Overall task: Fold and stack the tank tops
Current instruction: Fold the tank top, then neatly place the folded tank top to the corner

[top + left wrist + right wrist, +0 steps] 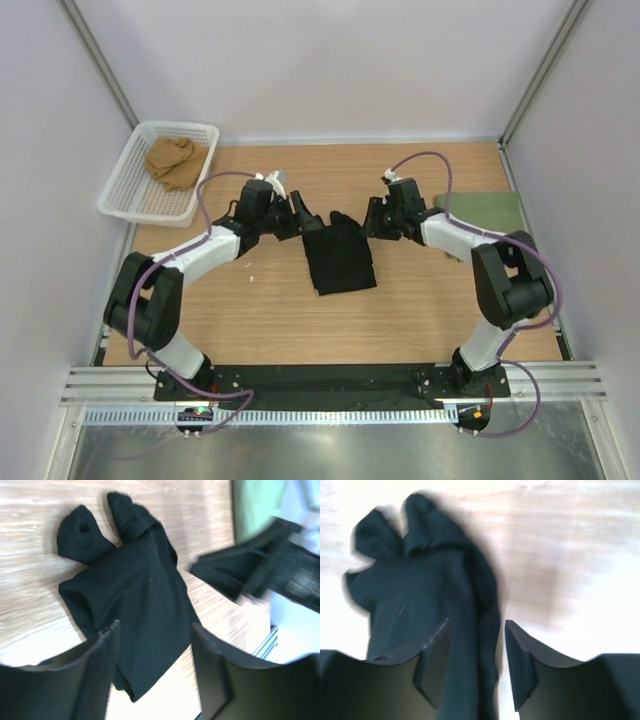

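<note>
The black tank top (pixel 340 258) lies partly folded and rumpled at the table's middle, straps toward the far side. It also shows in the left wrist view (pixel 135 595) and in the right wrist view (pixel 420 590). My left gripper (pixel 303 216) hovers open at its far left corner, jaws (pixel 155 647) apart above the cloth. My right gripper (pixel 373 219) is open at its far right corner, the cloth's edge lying between its jaws (pixel 477 630). The olive green tank top (pixel 482 212) lies folded flat at the table's right edge; its trim and lettering are hidden.
A white mesh basket (pixel 128 178) stands at the far left corner with a tan cloth (pixel 177 160) in it. White walls and metal posts close in the table. The right gripper's body (pixel 265 570) shows in the left wrist view, beside the green cloth (pixel 255 510).
</note>
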### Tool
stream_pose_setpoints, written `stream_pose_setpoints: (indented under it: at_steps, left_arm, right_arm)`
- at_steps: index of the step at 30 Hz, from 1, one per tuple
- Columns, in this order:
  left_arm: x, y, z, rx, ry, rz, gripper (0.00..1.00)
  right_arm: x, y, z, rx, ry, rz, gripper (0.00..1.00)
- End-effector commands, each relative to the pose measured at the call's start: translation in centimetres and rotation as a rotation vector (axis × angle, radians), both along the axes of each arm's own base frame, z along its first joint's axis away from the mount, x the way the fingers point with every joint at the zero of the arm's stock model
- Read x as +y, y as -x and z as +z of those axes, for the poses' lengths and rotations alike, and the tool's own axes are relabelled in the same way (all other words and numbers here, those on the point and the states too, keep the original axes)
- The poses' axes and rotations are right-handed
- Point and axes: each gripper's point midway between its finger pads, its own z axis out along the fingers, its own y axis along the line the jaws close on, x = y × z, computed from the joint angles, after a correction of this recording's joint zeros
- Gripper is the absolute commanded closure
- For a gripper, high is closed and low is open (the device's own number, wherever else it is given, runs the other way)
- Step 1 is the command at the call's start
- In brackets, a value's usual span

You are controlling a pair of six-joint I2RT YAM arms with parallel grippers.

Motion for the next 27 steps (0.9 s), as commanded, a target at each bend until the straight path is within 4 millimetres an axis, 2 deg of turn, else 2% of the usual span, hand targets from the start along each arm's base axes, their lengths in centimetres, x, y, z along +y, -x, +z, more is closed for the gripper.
stream_pose_setpoints:
  at_steps: [1,2,3,4,5,6,8,10,11,12,13,14,15,16,18,21,23,24,27]
  left_arm:
    - [-1.5,-1.0,0.9,-0.011,0.038,-0.069,0.43]
    - [-2.0,-1.1,0.9,-0.002,0.052,-0.084,0.45]
    - [-2.4,-1.1,1.0,0.006,0.068,-0.104,0.50]
    - [-3.1,-1.3,1.7,0.004,0.098,-0.126,0.53]
    - [-3.5,-1.4,0.9,0.028,0.102,-0.137,0.55]
    - [-3.9,-1.5,0.8,0.036,0.112,-0.148,0.57]
    - [-4.8,-1.8,0.1,0.069,0.136,-0.171,0.60]
    - [-5.7,-2.1,-0.2,0.082,0.155,-0.192,0.61]
    - [-6.0,-2.2,-0.4,0.096,0.173,-0.201,0.62]
    - [-6.3,-2.3,-1.9,0.134,0.172,-0.206,0.63]
    - [-6.6,-2.6,-2.1,0.134,0.182,-0.212,0.64]
    - [-6.8,-2.6,-3.5,0.169,0.181,-0.210,0.64]
    - [-6.8,-2.8,-4.1,0.177,0.178,-0.206,0.65]
    - [-6.8,-3.2,-4.6,0.181,0.173,-0.204,0.65]
    - [-5.8,-4.4,-6.6,0.213,0.162,-0.168,0.66]
    - [-4.3,-6.1,-7.6,0.243,0.184,-0.121,0.69]
    - [-3.7,-6.6,-7.6,0.231,0.161,-0.112,0.69]
    - [-3.5,-6.8,-7.4,0.226,0.144,-0.108,0.69]
    - [-3.5,-7.0,-5.2,0.178,0.131,-0.130,0.67]
  right_arm:
    - [0.3,1.4,5.0,-0.116,-0.047,0.053,0.51]
    - [0.5,2.5,5.8,-0.131,-0.076,0.079,0.55]
    - [0.9,3.1,6.1,-0.130,-0.103,0.105,0.65]
    - [1.4,3.6,6.4,-0.138,-0.135,0.136,0.70]
    - [2.9,5.7,6.4,-0.096,-0.225,0.223,0.74]
    - [3.6,6.5,6.4,-0.080,-0.268,0.265,0.80]
    - [5.3,8.7,6.3,-0.037,-0.387,0.361,0.84]
    - [5.8,9.4,5.8,-0.028,-0.441,0.385,0.88]
    - [5.7,10.2,4.5,0.007,-0.452,0.382,0.89]
    - [6.0,10.9,4.2,0.044,-0.490,0.385,0.89]
    - [6.2,10.8,3.5,0.050,-0.509,0.386,0.90]
    - [6.2,11.6,2.5,0.088,-0.527,0.386,0.90]
    - [6.3,11.9,2.1,0.118,-0.550,0.376,0.91]
    - [6.2,11.8,0.9,0.137,-0.548,0.361,0.91]
    - [5.5,11.8,-1.1,0.188,-0.532,0.311,0.93]
    - [4.0,11.8,-4.2,0.292,-0.527,0.216,0.93]
    - [3.1,12.0,-5.9,0.346,-0.527,0.169,0.94]
    - [3.0,12.1,-6.1,0.354,-0.532,0.164,0.94]
    - [3.1,12.1,-5.0,0.317,-0.533,0.179,0.92]
